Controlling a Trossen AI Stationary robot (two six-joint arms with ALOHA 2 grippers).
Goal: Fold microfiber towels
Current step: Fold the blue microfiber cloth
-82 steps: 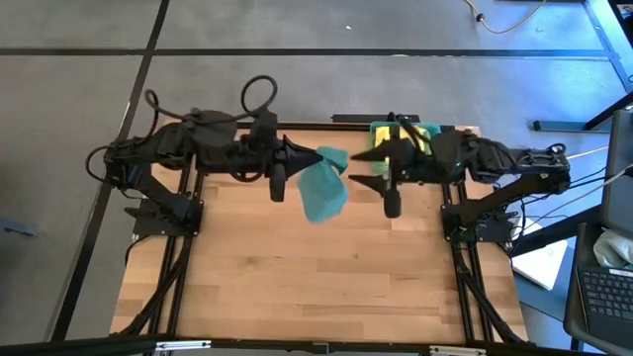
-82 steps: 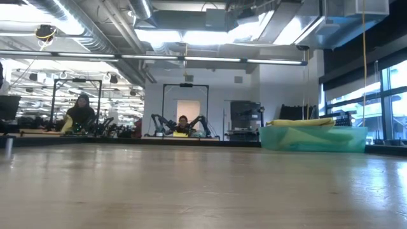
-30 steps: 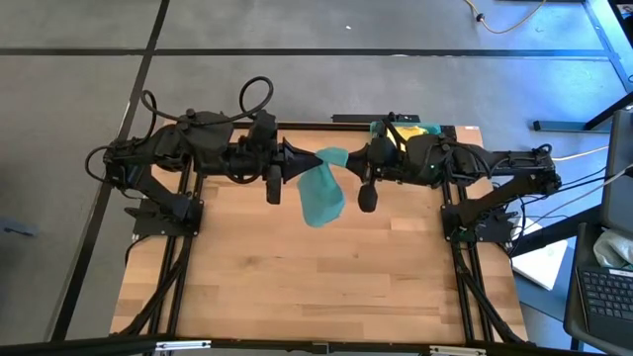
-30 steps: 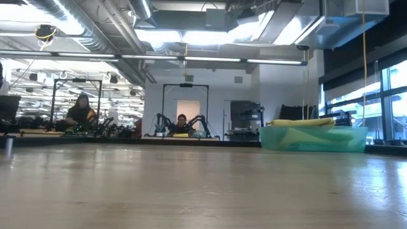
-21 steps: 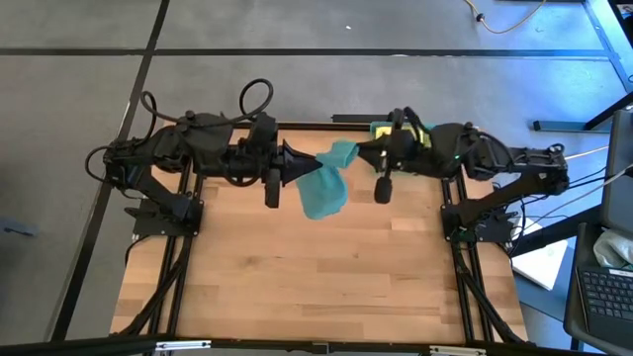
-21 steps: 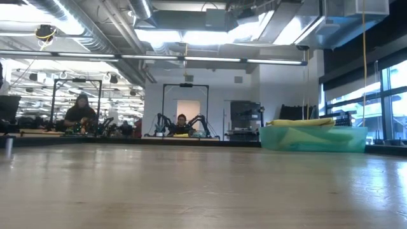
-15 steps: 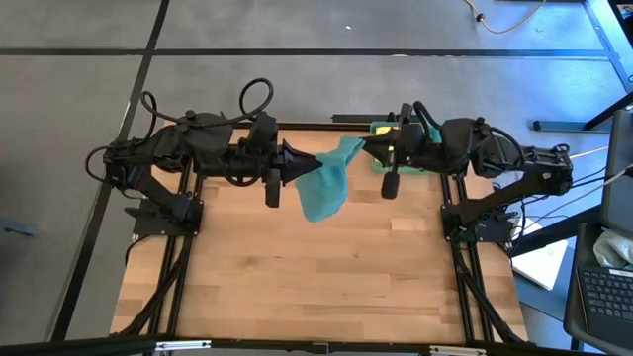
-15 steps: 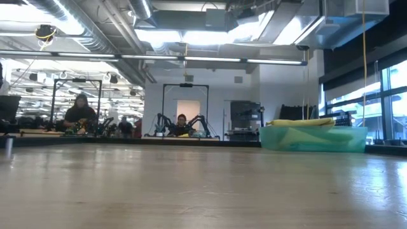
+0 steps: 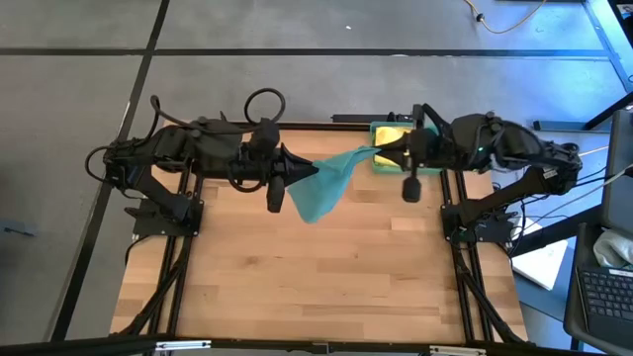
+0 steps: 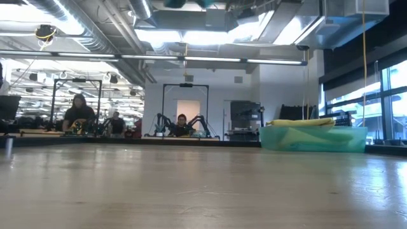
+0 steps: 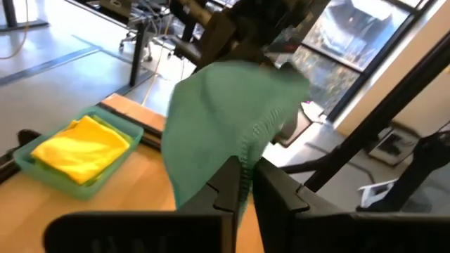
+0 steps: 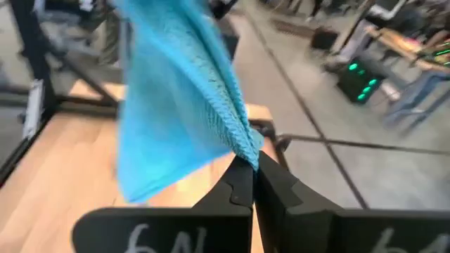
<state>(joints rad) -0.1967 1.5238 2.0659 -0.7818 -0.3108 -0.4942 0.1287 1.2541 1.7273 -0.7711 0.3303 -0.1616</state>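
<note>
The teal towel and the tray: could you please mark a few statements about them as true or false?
1. The teal towel lies flat on the table. False: it is held up above the table, stretched between the two arms.
2. The right end effector is shut on a corner of the teal towel. True.
3. The left end effector is wide open and holds nothing. False: its fingers pinch an edge of the towel.
4. The tray holds a yellow towel. True.
5. The tray sits at the table's front edge. False: it is at the far edge, by the right arm.
</note>
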